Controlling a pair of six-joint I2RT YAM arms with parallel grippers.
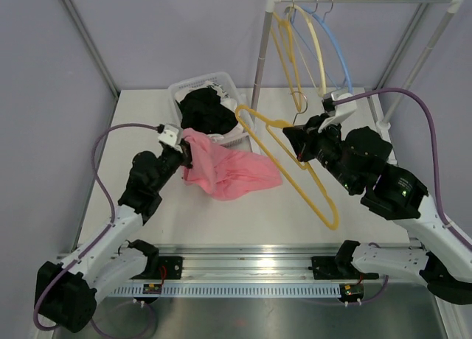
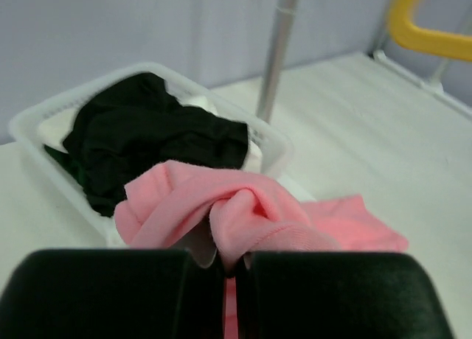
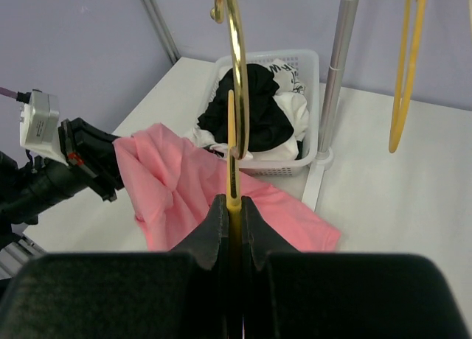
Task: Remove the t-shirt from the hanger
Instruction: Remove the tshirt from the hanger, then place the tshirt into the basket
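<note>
The pink t-shirt (image 1: 228, 171) hangs from my left gripper (image 1: 184, 153), with its far end lying on the table; it is off the hanger. In the left wrist view the left gripper (image 2: 232, 269) is shut on a bunched fold of the shirt (image 2: 251, 210). My right gripper (image 1: 301, 149) is shut on the yellow hanger (image 1: 295, 166), which it holds tilted above the table right of the shirt. The right wrist view shows the fingers (image 3: 217, 225) clamping the hanger's bar (image 3: 233, 169) with the shirt (image 3: 199, 188) beyond.
A white basket (image 1: 190, 85) with black and white clothes stands at the back, just behind the shirt. A clothes rack (image 1: 264, 44) at the back right carries yellow and blue empty hangers (image 1: 313, 44). Its post base stands beside the basket.
</note>
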